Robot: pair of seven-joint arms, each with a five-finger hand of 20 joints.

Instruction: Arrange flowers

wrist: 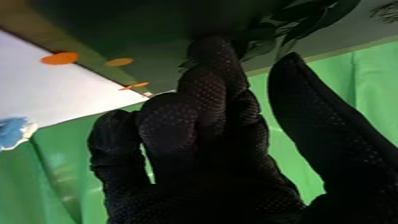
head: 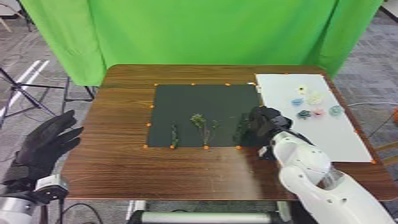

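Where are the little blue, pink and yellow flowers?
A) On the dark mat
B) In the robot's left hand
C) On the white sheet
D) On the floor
C: the little flowers lie on the white sheet, to the right of the dark mat.

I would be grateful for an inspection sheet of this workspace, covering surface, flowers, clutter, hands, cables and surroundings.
Surface: brown table bearing a dark mat with orange marks around its edge, and a white board to its right.
Job's things: green stems on the mat; small flower heads on the board.
Clutter: nothing seen.
Hands: left hand open beside the table's left edge; right hand closed at the mat's right side.
Cables: thin cable right of the table.
Surroundings: green curtain behind, tripod left, grey carpet.
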